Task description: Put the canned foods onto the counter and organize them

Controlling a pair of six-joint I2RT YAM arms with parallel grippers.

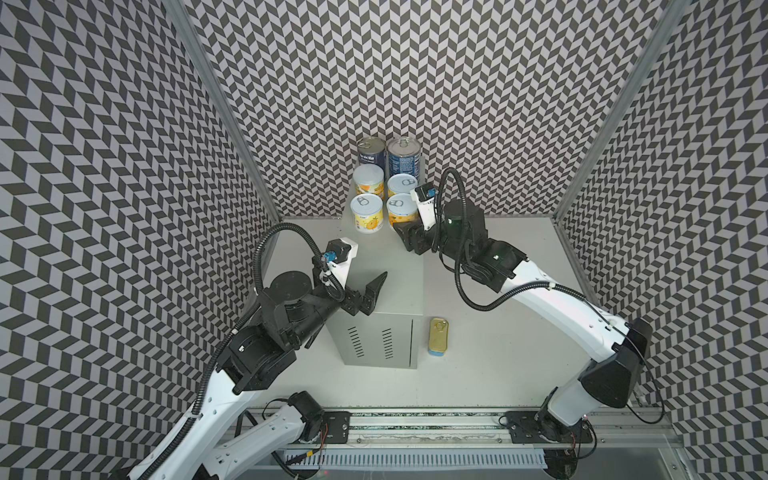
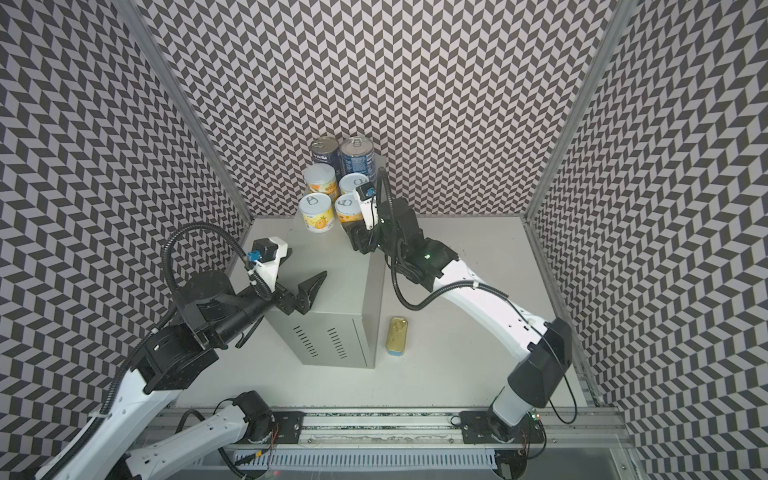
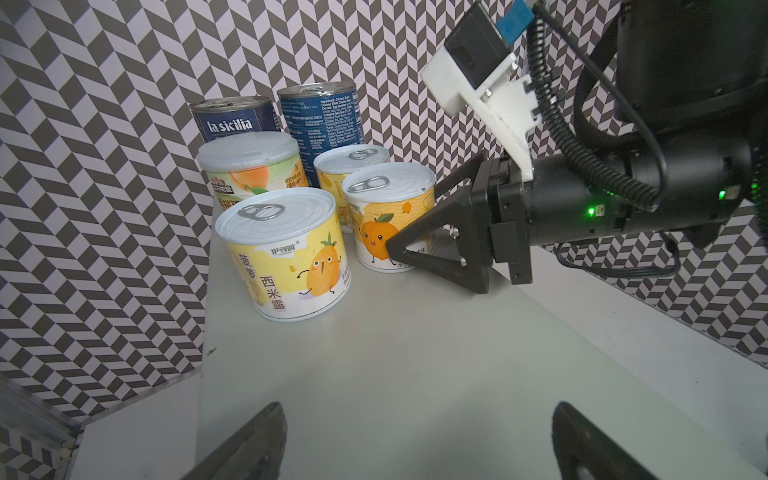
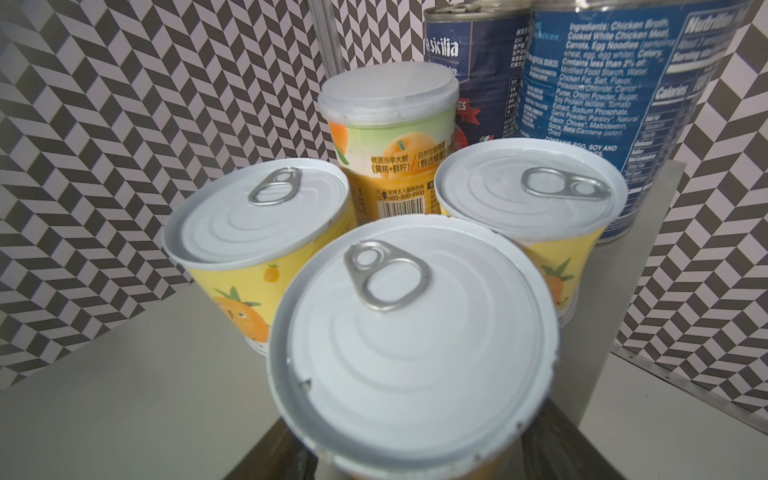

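Six cans stand two abreast at the far end of the surface, the top of a grey box: two blue cans at the back, four fruit cans in front. The right end effector is clamped on the peach can, the front right one, which stands upright on the surface close beside the pineapple can. The left end effector hovers over the near part of the surface, fingers spread wide. The gold tin lies flat on the lower surface, just beside the box's front right corner.
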